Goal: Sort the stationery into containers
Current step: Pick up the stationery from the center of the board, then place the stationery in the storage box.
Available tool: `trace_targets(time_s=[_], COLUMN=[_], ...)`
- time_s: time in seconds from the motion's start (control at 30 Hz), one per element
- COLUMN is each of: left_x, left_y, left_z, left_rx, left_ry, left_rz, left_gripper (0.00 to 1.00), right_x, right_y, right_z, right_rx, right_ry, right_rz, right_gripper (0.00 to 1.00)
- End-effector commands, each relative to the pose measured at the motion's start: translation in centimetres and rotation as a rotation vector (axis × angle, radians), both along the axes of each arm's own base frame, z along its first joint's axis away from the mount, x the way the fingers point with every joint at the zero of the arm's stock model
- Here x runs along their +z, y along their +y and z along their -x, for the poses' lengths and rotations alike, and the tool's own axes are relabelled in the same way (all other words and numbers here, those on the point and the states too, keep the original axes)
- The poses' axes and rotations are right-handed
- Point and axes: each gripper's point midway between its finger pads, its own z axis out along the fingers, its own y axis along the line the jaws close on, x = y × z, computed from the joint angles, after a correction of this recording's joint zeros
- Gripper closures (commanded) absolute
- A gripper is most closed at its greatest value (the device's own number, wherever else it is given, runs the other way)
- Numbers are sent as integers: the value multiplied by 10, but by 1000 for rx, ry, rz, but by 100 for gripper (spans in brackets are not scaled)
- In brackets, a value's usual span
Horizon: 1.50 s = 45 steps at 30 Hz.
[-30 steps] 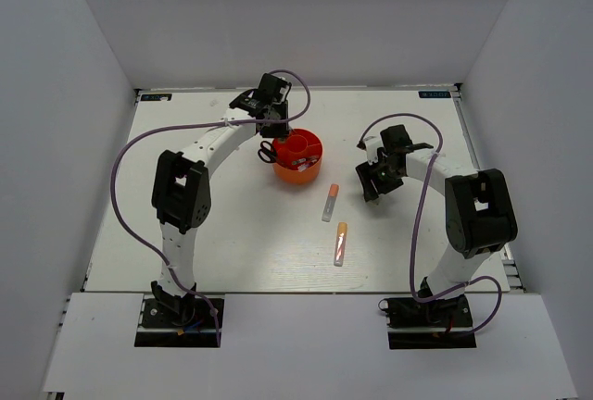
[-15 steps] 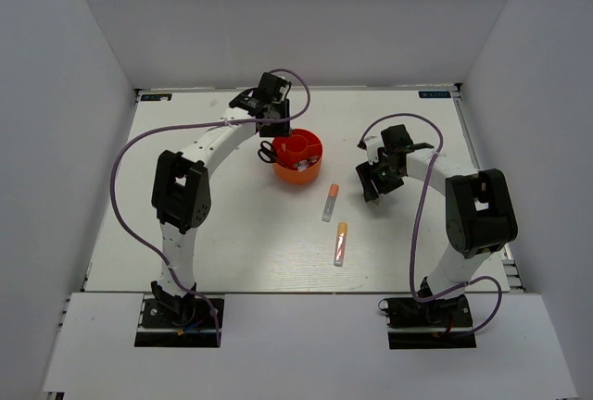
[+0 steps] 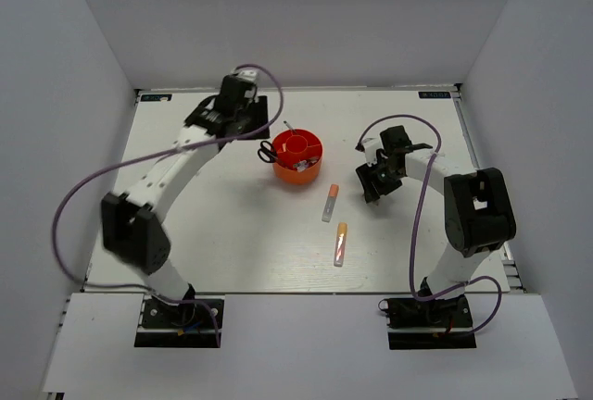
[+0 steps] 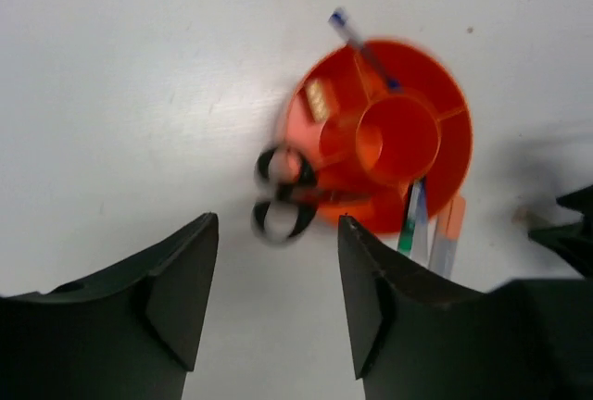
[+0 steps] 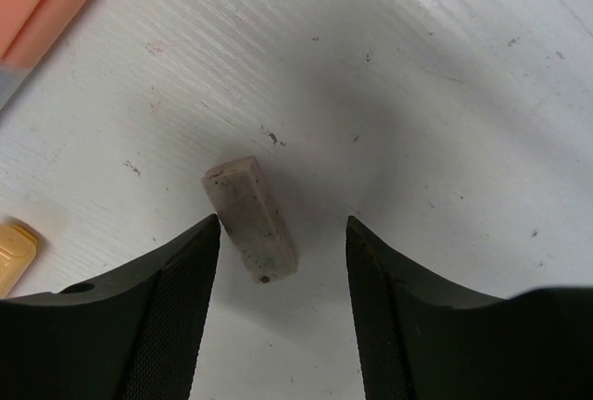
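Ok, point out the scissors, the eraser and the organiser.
scissors (image 4: 298,193), left wrist view, where the handles meet
eraser (image 5: 252,219), right wrist view, middle of top face
organiser (image 4: 460,145), left wrist view, right-hand rim

Bright, even light is casting soft shadows; motion blur is smearing the organiser (image 4: 398,136) in the left wrist view.

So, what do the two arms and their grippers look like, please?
The left arm and the right arm both have white links and black joint housings. A purple cable loops along each one. The gripper fingers are black, broad and tapering to points.
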Motion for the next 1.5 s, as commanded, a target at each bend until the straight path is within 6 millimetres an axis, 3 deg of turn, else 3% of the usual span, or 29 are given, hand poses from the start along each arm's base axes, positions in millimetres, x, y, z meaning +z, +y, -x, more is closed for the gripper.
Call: trace_targets(time_s=[0.0, 0.03, 0.07, 0.13, 0.17, 0.2, 0.33, 0.4, 0.5, 0.63, 0.67, 0.7, 0.73, 0.77, 0.83, 0.87, 1.0, 1.03, 1.07, 1.13, 1.17, 1.2, 1.23, 1.27, 1.33, 1.37, 1.4, 1.43, 1.47], left_x=[23, 36, -6, 25, 15, 26, 26, 25, 33, 56, 62, 67, 82, 84, 89, 89, 67, 49, 51, 28, 31, 22, 15, 5, 8, -9, -5, -8, -25], left_y=[47, 57, 63, 72, 75, 79, 90, 92, 92, 77, 74, 68, 59, 55, 45, 38, 21, 23, 24, 25, 29, 31, 36, 38, 42, 45, 48, 49, 52], left_z=[56, 70, 84, 104, 114, 122, 133, 129, 122, 96, 93, 90, 82, 80, 80, 85, 110, 117, 125, 141, 149, 157, 165, 172, 184, 189, 195, 197, 202], left_rx=[36, 49, 53, 81, 85, 102, 147, 163, 194, 230, 242, 232, 226, 217, 204, 169, 97, 84, 67, 37, 28, 22, 22, 26, 22, 37, 35, 47, 63], left_ry=[-75, -126, -96, -211, -183, -201, -188, -182, -206, -250, -251, -254, -291, -291, -273, -249, -164, -136, -146, -88, -95, -70, -57, -31, -48, -16, -42, -39, -8], left_rz=[25, 44, 30, 99, 96, 120, 121, 121, 177, 345, 400, 437, 516, 539, 604, 625, 648, 605, 597, 536, 532, 508, 491, 482, 496, 482, 497, 502, 492], left_gripper=[33, 30, 28, 25, 25, 25, 25, 25, 25, 25, 25, 27, 27, 27, 28, 29, 37, 38, 38, 40, 40, 40, 40, 40, 40, 40, 40, 40, 40], right_x=[-3, -5, -10, -13, -19, -19, -18, -11, 21, 106, 114, 135, 158, 176, 185, 209, 235, 231, 233, 239, 242, 259, 261, 249, 270, 262, 255, 266, 251], right_y=[7, 6, 7, 6, 7, 5, 9, 13, 26, 70, 79, 91, 100, 115, 133, 145, 195, 202, 211, 231, 238, 250, 253, 259, 266, 270, 272, 279, 280], right_z=[2, 3, 5, 8, 11, 10, 15, 19, 16, -5, 0, -9, -16, -19, -22, -34, -57, -55, -59, -58, -64, -70, -73, -83, -97, -98, -98, -102, -100], right_rx=[54, 68, 77, 94, 100, 102, 124, 133, 150, 217, 232, 240, 251, 253, 267, 267, 250, 251, 271, 331, 349, 393, 400, 399, 417, 428, 433, 463, 460], right_ry=[21, 20, 33, 39, 50, 46, 53, 65, 40, -65, -43, -68, -101, -99, -87, -133, -207, -212, -255, -327, -371, -427, -430, -417, -509, -501, -498, -557, -532], right_rz=[-4, 2, 11, 38, 47, 59, 61, 35, -35, -234, -254, -301, -330, -375, -417, -452, -563, -569, -596, -638, -644, -649, -647, -644, -675, -683, -686, -731, -736], right_gripper=[40, 40, 40, 44, 46, 49, 94, 100, 100, 100, 100, 100, 100, 100, 100, 100, 100, 100, 100, 100, 100, 100, 100, 100, 100, 100, 100, 100, 100])
